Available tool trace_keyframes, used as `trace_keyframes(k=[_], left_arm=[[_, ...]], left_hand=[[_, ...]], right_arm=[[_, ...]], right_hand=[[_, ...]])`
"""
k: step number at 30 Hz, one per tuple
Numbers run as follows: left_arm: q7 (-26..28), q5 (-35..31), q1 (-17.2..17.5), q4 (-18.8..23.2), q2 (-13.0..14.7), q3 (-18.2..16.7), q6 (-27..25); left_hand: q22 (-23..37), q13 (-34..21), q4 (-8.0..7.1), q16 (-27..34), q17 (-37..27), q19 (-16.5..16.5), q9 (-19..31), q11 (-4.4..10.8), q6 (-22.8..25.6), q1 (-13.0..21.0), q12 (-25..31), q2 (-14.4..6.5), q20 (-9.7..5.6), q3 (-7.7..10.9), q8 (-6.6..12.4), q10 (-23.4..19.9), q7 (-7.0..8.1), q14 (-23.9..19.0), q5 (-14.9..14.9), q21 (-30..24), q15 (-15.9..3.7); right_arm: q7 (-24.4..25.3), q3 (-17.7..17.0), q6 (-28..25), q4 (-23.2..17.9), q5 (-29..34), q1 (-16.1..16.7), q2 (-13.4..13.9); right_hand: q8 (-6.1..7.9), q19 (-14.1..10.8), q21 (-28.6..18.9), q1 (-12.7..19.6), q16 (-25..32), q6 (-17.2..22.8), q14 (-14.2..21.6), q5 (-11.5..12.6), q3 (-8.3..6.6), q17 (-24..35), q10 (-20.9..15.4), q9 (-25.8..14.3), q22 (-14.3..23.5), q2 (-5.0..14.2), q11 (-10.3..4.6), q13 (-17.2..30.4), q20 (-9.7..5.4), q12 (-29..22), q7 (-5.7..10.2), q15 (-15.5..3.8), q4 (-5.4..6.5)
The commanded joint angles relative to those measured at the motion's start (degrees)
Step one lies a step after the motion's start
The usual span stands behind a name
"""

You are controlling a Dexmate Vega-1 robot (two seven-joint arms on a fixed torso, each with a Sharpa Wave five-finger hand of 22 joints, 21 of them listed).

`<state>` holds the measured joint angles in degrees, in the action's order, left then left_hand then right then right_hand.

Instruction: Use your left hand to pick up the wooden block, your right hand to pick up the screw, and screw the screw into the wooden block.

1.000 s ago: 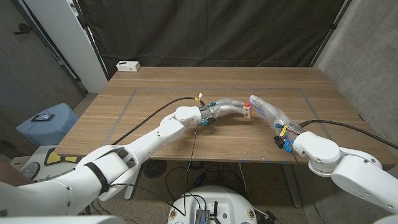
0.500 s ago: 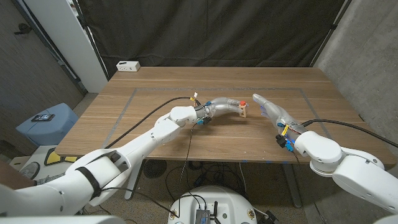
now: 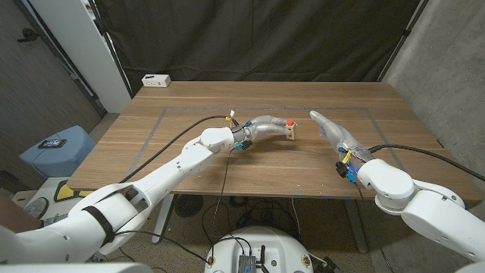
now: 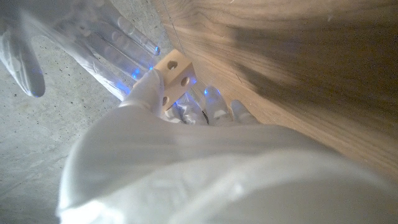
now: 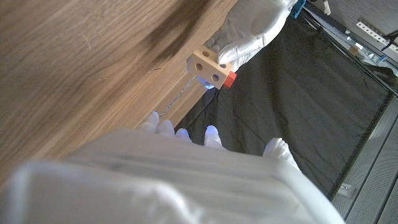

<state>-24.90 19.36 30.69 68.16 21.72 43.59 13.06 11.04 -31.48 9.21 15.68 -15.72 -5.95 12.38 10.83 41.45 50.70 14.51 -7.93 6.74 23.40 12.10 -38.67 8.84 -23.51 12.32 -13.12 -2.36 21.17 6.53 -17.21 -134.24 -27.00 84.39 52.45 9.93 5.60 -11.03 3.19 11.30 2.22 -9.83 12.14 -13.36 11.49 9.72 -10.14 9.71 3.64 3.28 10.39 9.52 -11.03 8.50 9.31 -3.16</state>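
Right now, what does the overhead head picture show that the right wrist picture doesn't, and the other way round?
Head view alone: both arms reaching over the table, a white box at its far left corner, and a blue container on the floor. Right wrist view alone: round holes in the wooden block, seen close. Both show the left hand holding the block with a red piece on it, the open right hand apart from it, and the dark curtain.
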Motion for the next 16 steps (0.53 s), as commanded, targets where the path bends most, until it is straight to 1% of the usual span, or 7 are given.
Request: trace_keyframes(k=[1, 5, 11, 16], left_arm=[[0.15, 0.16, -0.10, 0.82, 1.95, -1.28, 1.00], [-0.87, 0.37, -0.73, -0.36, 2.11, -1.44, 1.70], [-2.21, 0.62, -1.84, -2.32, 1.65, -1.44, 2.36], [-1.52, 0.43, -1.91, -3.27, 1.21, -1.58, 2.78]], left_hand=[[0.23, -0.19, -0.50, 0.13, -0.09, -0.27, 0.23, -0.10, 0.43, -0.14, 0.11, -0.45, 0.31, 0.06, 0.31, -0.28, -0.15, -0.42, 0.35, -0.30, -3.40], [0.23, -0.19, -0.51, 0.13, -0.09, -0.28, 0.23, -0.09, 0.49, -0.18, 0.11, -0.44, 0.30, 0.05, 0.34, -0.26, -0.11, -0.45, 0.34, -0.30, -3.48], [0.23, -0.18, -0.52, 0.12, -0.08, -0.26, 0.23, -0.18, 0.38, -0.21, 0.09, -0.46, 0.33, 0.07, 0.29, -0.19, -0.15, -0.46, 0.35, -0.29, -3.36], [0.23, -0.18, -0.55, 0.09, -0.06, -0.31, 0.23, -0.14, 0.42, -0.29, 0.12, -0.43, 0.34, 0.06, 0.30, -0.27, -0.15, -0.47, 0.34, -0.31, -3.37]], right_arm=[[1.17, 2.73, 1.62, 1.76, 2.44, -2.74, -2.45], [2.22, 4.22, 1.97, 2.74, 3.38, -4.15, -3.85], [2.96, 5.64, 2.54, 4.36, 4.07, -5.88, -5.36], [1.62, 7.00, 4.77, 7.21, 4.26, -7.87, -6.23]], right_hand=[[0.04, -0.54, -0.26, 0.38, 0.52, -0.81, -10.33, 0.44, -0.35, 0.04, 9.28, -0.05, 0.16, 0.21, -0.35, 0.08, -0.07, -0.32, 0.17, 0.11, 0.00], [-0.01, -0.58, -0.24, 0.43, 0.52, -1.18, -10.27, 0.45, -0.37, 0.03, 9.14, -0.05, 0.15, 0.21, -0.39, 0.08, -0.35, -0.35, 0.07, 0.05, -0.04], [-0.03, -0.62, -0.23, 0.46, 0.52, -1.50, -10.22, 0.45, -0.38, 0.02, 9.10, -0.05, 0.15, 0.21, -0.40, 0.08, -0.34, -0.33, 0.02, 0.07, -0.07], [0.02, -0.63, -0.21, 0.48, 0.53, -1.58, -10.14, 0.45, -0.38, 0.01, 9.07, -0.05, 0.15, 0.19, -0.42, 0.07, -0.28, -0.31, 0.03, 0.11, -0.08]])
